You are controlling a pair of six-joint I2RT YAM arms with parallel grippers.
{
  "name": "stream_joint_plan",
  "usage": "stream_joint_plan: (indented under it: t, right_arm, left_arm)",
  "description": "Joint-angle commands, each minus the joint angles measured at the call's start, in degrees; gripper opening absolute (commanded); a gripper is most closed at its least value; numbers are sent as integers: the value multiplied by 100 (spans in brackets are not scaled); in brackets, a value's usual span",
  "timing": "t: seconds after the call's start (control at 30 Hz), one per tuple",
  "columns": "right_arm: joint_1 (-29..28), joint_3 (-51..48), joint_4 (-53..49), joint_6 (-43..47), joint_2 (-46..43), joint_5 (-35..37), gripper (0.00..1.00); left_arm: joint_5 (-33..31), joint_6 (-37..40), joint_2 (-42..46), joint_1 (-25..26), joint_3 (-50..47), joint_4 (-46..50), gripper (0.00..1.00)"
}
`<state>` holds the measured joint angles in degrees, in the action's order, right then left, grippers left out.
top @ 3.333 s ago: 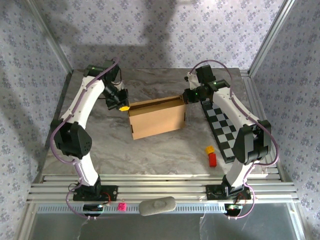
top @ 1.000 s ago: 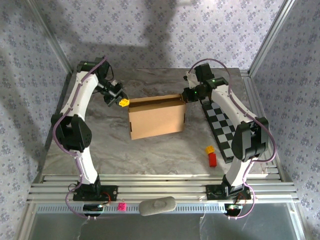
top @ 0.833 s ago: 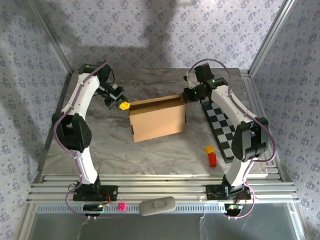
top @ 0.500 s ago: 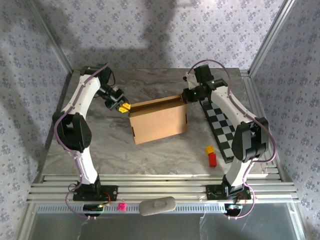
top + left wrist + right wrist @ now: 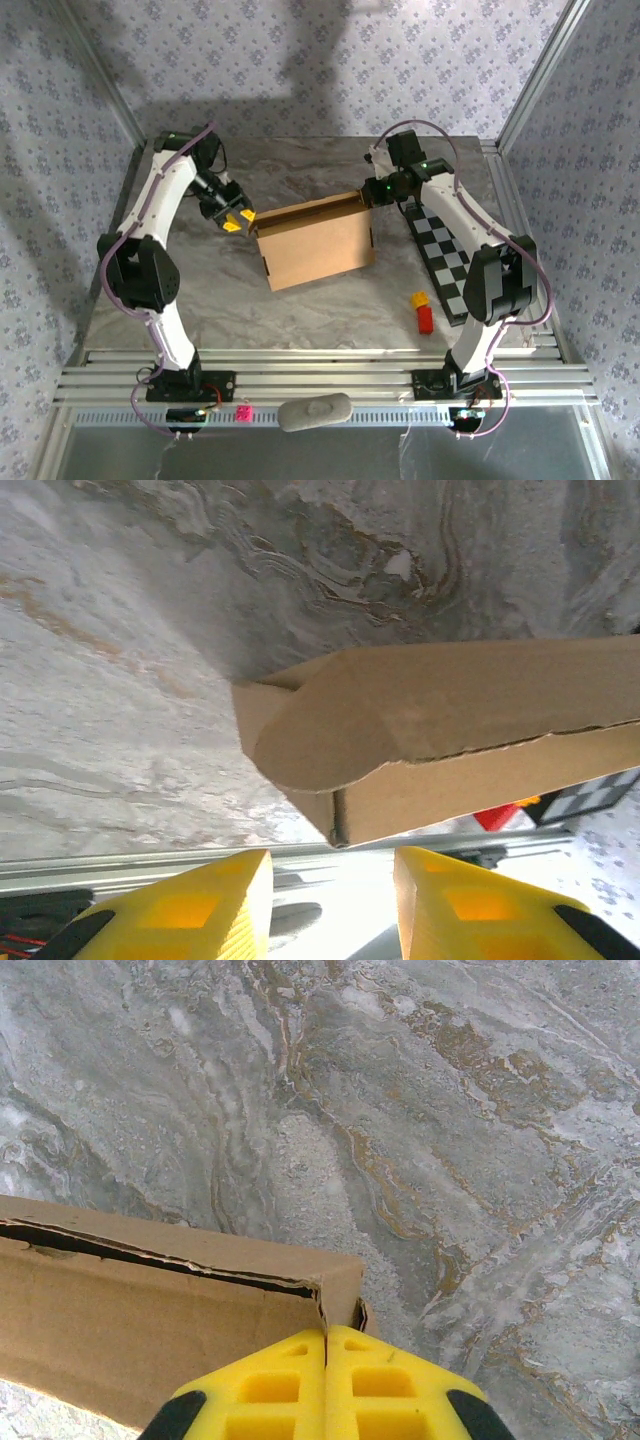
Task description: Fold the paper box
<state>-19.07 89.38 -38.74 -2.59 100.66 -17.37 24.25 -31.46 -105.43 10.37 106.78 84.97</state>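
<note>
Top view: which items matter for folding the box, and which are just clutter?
Job: box, left gripper, right gripper.
Clutter: checkered board, yellow block, red block, pink block, grey oval object.

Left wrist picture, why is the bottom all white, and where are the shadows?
Left wrist view: glare whitens the strip between the fingers of the left gripper; the paper box throws a dark shadow on the table. Top external view: a big soft shadow darkens the back wall.
</note>
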Motion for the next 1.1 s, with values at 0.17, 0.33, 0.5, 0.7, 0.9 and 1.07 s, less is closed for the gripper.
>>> stream_joint_plan:
  t: [0.17,0.33,0.5,0.7,0.9,1.07]
  right_arm:
    - [-19,-9,-31,-75,-132,-100,0]
    - [-19,0,-59,-57,-142,-96,0]
    - [-10,-8,-63,-62,-146,-76,0]
    - [-17,-8,-37,-67,-135,-97,0]
    - [-9,0,-46,-57,-135,-102,0]
    - [-3,13,-69,-49,-119,-101,0]
  left_arm:
    - [-1048,830,176,567,-287,-336,37]
    - [-1272,852,25,682,-351,-539,35]
    - [-1432,859,-37,672,-264,-529,25]
    - [-1930,971,-92,751,-171,-261,35]
    - [-2131,1184,31,773,-143,-364,38]
    - [-1633,1214,-135,773,-299,-523,34]
